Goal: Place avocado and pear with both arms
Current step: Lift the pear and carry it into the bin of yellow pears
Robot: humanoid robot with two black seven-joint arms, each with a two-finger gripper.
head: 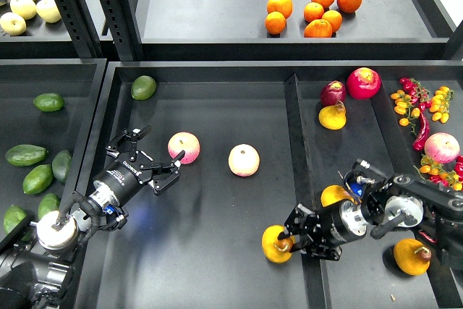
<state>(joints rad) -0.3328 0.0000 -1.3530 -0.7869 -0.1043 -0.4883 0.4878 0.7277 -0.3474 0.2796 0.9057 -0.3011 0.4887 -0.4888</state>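
Note:
My right gripper (283, 242) is shut on a yellow-orange pear (275, 244) and holds it over the front right of the middle tray (217, 251), just left of the divider. Dark green elongated avocados (26, 155) lie in the left bin, apart from both grippers. My left gripper (157, 151) is open and empty in the middle tray, its fingers beside a pink-and-cream apple (184, 147).
A second apple (244, 160) lies mid-tray and a green oval fruit (143, 87) at its back left corner. The right tray holds more pears (332, 116) and red fruit (363, 82), the bin beyond it peppers and small tomatoes. Oranges (318, 12) sit on the back shelf.

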